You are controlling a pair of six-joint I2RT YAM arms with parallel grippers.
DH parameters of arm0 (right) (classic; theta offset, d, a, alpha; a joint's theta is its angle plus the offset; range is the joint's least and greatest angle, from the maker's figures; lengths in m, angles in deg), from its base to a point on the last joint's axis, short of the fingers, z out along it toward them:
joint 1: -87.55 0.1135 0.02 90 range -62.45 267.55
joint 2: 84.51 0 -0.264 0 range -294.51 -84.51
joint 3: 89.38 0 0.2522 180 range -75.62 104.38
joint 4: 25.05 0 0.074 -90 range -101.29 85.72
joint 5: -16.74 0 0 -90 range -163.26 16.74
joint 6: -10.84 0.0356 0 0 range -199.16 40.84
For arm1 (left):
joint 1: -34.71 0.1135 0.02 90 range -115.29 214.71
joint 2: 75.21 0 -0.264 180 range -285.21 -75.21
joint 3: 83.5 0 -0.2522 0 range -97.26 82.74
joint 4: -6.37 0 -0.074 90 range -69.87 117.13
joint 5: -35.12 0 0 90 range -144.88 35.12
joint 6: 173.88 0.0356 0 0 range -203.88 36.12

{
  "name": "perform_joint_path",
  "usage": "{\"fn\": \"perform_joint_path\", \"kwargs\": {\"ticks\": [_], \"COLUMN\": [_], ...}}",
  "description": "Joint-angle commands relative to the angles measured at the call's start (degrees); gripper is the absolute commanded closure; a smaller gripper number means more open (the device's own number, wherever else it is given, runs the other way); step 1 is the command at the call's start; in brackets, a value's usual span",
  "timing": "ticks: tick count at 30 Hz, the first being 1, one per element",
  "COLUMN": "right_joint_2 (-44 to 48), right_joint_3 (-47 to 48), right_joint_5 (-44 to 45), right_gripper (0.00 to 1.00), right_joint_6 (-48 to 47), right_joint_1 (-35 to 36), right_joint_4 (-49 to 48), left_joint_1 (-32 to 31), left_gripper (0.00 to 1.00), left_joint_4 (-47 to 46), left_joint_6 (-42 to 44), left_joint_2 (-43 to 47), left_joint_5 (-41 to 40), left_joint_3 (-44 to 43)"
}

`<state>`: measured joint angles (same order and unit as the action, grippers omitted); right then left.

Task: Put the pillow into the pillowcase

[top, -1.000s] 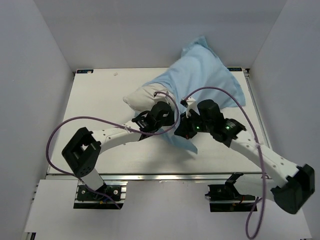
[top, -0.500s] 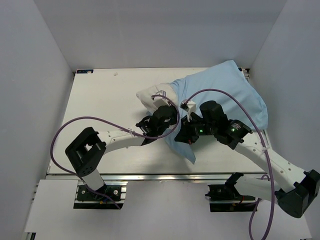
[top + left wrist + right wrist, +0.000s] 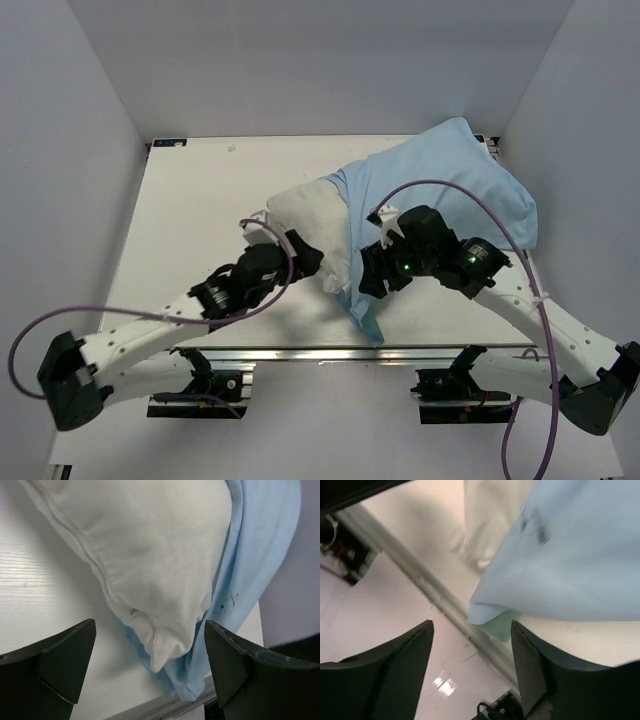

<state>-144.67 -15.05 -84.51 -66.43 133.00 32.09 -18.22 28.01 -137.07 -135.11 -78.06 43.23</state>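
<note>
**Q:** How do the claws stand?

**A:** Left gripper [image 3: 149, 640]: jaws wide apart and clamped on nothing. The near corner of the pillow [image 3: 150, 565] lies between them, untouched. Right gripper [image 3: 472, 630]: jaws also apart, with the edge of the pillowcase [image 3: 560, 555] hanging free ahead of them.

**Q:** What has just changed?

**A:** A moment ago both were shut at the pillowcase mouth. Both have now let go, and the left arm has drawn back toward the near left of the table [image 3: 190, 200].

**Q:** Where does that leave the task?

**A:** The pillow's far part sits inside the pillowcase at the far right of the table. Its white near-left end is not yet covered, and the loose edge is bunched beside it. Judged part done: a fresh grip on that edge is probably needed to draw it over the bare end.
</note>
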Motion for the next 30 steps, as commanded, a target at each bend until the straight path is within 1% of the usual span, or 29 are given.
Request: {"fn": "perform_joint_path", "kwargs": {"ticks": [1, 3, 5, 6, 7, 8, 9, 10, 11, 12, 13, 14, 15, 16, 18, 20, 21, 24, 27, 28, 29, 30], "right_joint_2": [-0.7, -3.2, -6.1, -9.6, -11.7, -13.9, -18.7, -21.4, -23.8, -29.0, -31.9, -34.4, -39.5, -42.0, -48.1, -51.3, -53.8, -56.4, -57.9, -58.0, -58.1, -58.1], "right_joint_3": [9.4, 14.6, 18.7, 22.6, 24.9, 27.2, 32.0, 34.6, 37.0, 39.5, 45.0, 47.4, 49.8, 54.8, 58.8, 62.9, 63.8, 63.4, 63.0, 62.8, 62.7, 62.4], "right_joint_5": [11.0, 17.1, 19.4, 19.7, 19.7, 20.1, 21.6, 22.3, 23.5, 25.7, 26.5, 27.2, 28.8, 30.0, 33.8, 37.1, 40.0, 43.2, 46.9, 47.6, 48.1, 49.1], "right_gripper": [0.3, 0.3, 0.3, 0.3, 0.3, 0.31, 0.31, 0.34, 0.34, 0.35, 0.37, 0.38, 0.38, 0.4, 0.41, 0.45, 0.47, 0.5, 0.52, 0.57, 0.61, 0.64], "right_joint_6": [-1.7, -3.2, -4.4, -5.3, -7.0, -7.9, -8.6, -10.3, -11.1, -11.7, -12.1, -13.1, -14.4, -14.6, -16.0, -16.5, -16.3, -16.3, -15.5, -15.5, -15.3, -14.9], "right_joint_1": [0.1, 0.1, 0.1, 0.2, 0.1, 0.2, 0.2, 0.2, 0.2, 0.2, 0.2, 0.2, 0.2, 0.1, 0.1, 0.2, 0.1, 0.1, 0.1, 0.1, 0.0, 0.0], "right_joint_4": [4.1, 4.9, 4.5, 4.2, 4.2, 4.0, 3.9, 4.1, 4.2, 5.2, 5.9, 6.5, 7.9, 8.8, 10.2, 10.8, 11.3, 11.3, 11.8, 11.6, 11.2, 10.9], "left_joint_1": [0.5, 1.3, 3.0, 6.1, 8.3, 13.9, 16.9, 19.5, 23.9, 25.5, 26.8, 28.5, 29.1, 29.5, 30.2, 30.2, 30.3, 30.3, 30.3, 30.3, 30.3, 30.3], "left_gripper": [0.02, 0.02, 0.02, 0.02, 0.02, 0.02, 0.02, 0.02, 0.02, 0.02, 0.02, 0.02, 0.02, 0.02, 0.03, 0.07, 0.09, 0.16, 0.24, 0.26, 0.32, 0.35], "left_joint_4": [12.5, 12.8, 10.0, 8.4, 5.0, 3.3, 1.3, -2.4, -4.3, -6.3, -9.5, -11.0, -12.4, -15.4, -18.3, -20.1, -21.1, -23.6, -24.2, -24.4, -24.6, -25.1], "left_joint_6": [-0.7, -1.7, -1.0, -0.7, 0.0, 1.1, 1.5, 1.7, 2.4, 2.5, 2.4, 2.4, 2.2, 2.1, 1.8, 1.5, 1.4, 0.8, 0.7, 0.7, 0.9, 0.9], "left_joint_2": [7.9, 10.4, 10.1, 9.4, 6.8, 5.2, 3.5, -0.3, -2.3, -4.3, -6.4, -10.3, -12.2, -13.9, -18.3, -20.7, -22.5, -24.9, -26.6, -26.9, -27.2, -27.5], "left_joint_5": [-4.0, -5.7, -5.4, -2.4, 0.3, 3.8, 11.5, 15.3, 19.1, 26.1, 28.6, 30.9, 32.8, 36.7, 39.2, 41.8, 42.5, 43.5, 43.8, 44.0, 44.2, 44.3], "left_joint_3": [2.9, 3.7, 3.8, 3.6, 3.0, 2.0, 1.5, 0.9, -0.4, -1.1, -2.1, -2.9, -4.5, -5.1, -7.1, -8.1, -8.4, -8.7, -8.8, -8.9, -9.1, -9.2]}}
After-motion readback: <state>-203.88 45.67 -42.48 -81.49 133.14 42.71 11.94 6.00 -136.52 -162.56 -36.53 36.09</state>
